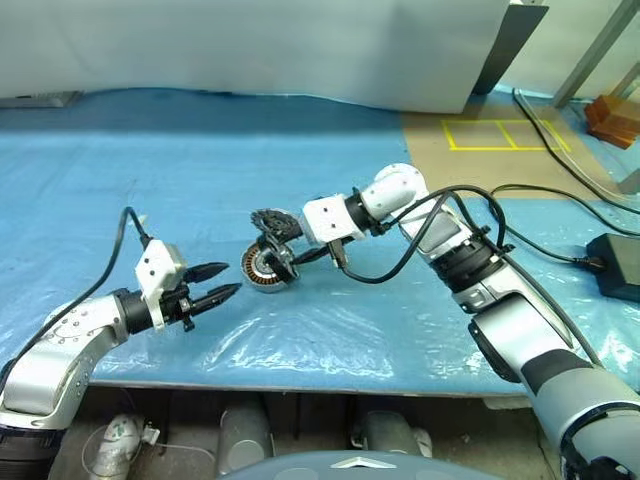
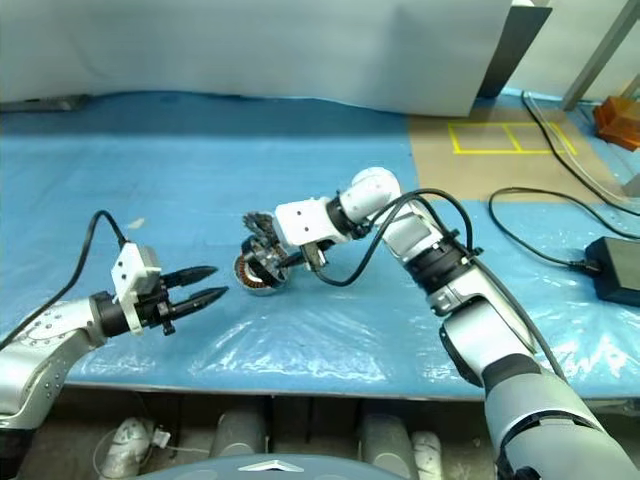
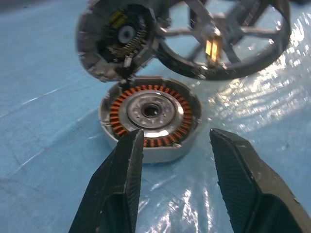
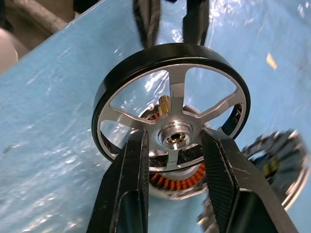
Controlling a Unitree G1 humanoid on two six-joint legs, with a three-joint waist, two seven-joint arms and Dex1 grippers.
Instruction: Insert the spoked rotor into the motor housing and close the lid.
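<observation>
rotor held over the housing

the right tool [image 4: 170,141] is clamped on the hub of the spoked rotor [image 4: 172,104], holding it tilted just above the motor housing [image 3: 150,116] on the blue-covered desk [image 1: 150,170]. the lid [image 3: 116,36] lies just beyond the housing. the left tool [image 1: 220,283], fingers apart and empty, points at the housing from close by.

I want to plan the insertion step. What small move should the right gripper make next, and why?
Probably lower the spoked rotor straight onto the motor housing. The right gripper holds it by the hub just above the open copper windings, and the left gripper waits open beside.
</observation>
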